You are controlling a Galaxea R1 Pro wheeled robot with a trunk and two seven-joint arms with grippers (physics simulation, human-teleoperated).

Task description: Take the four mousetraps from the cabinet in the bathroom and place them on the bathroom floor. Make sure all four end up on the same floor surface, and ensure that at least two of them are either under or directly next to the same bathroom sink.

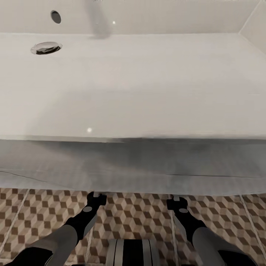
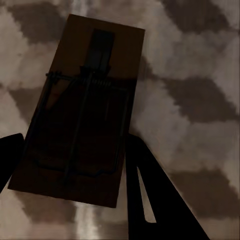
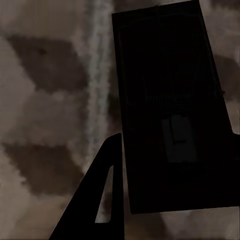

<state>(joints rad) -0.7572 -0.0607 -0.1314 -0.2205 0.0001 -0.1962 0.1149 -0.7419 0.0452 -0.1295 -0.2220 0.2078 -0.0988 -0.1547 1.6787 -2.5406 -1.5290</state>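
Note:
Both arms reach low under the white vanity (image 1: pixel 133 166) that carries the bathroom sink (image 1: pixel 147 85). My left gripper (image 1: pixel 96 197) and right gripper (image 1: pixel 175 201) have their fingertips hidden beneath the vanity's lower edge. In the left wrist view a tan mousetrap (image 2: pixel 85 65) with dark wire spring sits between the two fingers (image 2: pixel 150 195), which hug its long edges, close above the cube-patterned bathroom floor (image 2: pixel 200 100). In the right wrist view a second mousetrap (image 3: pixel 170 100), very dark in shadow, lies against one visible finger (image 3: pixel 100 200) over the floor (image 3: pixel 45 110). The cabinet is out of view.
The sink's drain (image 1: pixel 46 48) and overflow hole (image 1: pixel 55 16) lie at the far left of the basin, with a faint grey shadow on the back wall to their right. Patterned floor tiles (image 1: pixel 129 218) show in front of the vanity, around my base (image 1: pixel 133 253).

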